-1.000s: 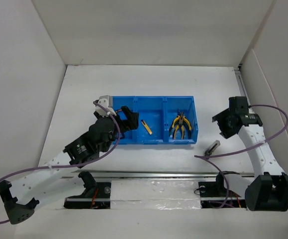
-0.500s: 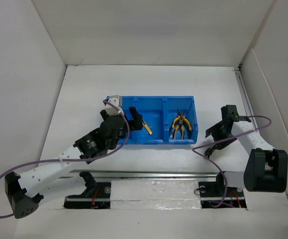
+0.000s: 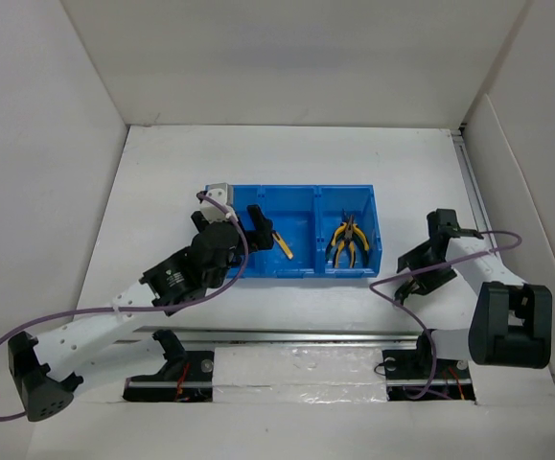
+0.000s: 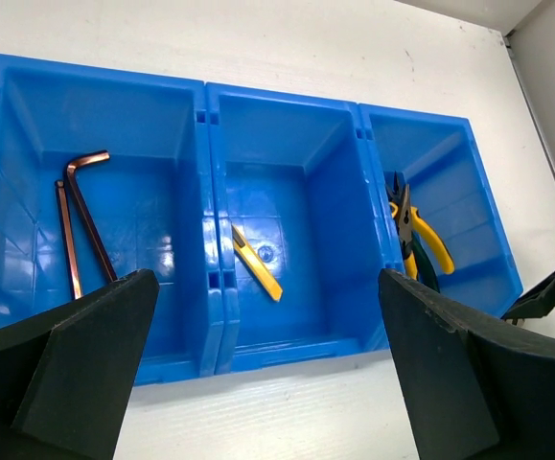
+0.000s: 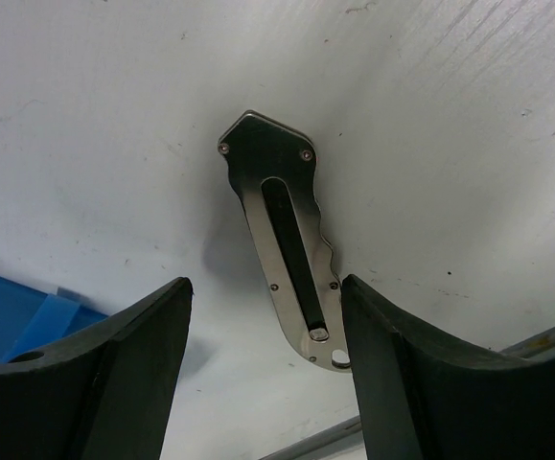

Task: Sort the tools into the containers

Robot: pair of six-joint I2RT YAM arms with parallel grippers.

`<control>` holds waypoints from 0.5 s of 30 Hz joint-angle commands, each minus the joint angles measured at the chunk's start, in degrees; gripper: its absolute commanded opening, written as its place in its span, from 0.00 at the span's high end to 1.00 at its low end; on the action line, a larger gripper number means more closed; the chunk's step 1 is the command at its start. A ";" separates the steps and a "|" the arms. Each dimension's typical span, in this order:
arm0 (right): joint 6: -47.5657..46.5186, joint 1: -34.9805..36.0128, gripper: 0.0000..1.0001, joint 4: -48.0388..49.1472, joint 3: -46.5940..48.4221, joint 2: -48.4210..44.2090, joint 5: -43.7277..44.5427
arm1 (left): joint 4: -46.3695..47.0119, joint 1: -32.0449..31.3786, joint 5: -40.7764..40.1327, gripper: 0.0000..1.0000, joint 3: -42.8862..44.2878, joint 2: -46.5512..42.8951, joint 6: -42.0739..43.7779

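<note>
- Right end effector (image 5: 263, 316): fingers apart, astride the silver piece (image 5: 282, 254), which lies flat on the table (image 5: 114, 115); nothing is clamped. Pickup is judged next.
- Left end effector (image 4: 265, 316): wide apart, empty, held above the tray (image 4: 210, 125), judged out of the way.
- Hex keys (image 4: 83, 216), yellow tool (image 4: 256, 262) and pliers (image 4: 421, 235) are already binned separately.

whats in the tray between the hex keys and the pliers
The short yellow-and-black tool, alone in the middle compartment of the blue tray; the left wrist view shows it, hex keys one side, pliers the other.
</note>
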 commanded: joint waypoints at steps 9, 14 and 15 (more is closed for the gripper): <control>3.46 4.22 0.36 0.04 0.90 5.72 3.63 | 0.93 -0.30 -2.56 0.01 0.86 -2.88 0.18; 5.58 7.03 0.64 0.30 1.70 6.69 3.65 | 1.02 -0.30 -3.09 0.01 0.15 -4.98 -0.09; 5.75 7.04 0.82 0.73 1.70 6.69 3.30 | 1.02 -0.30 -3.35 0.01 0.06 -5.25 -0.18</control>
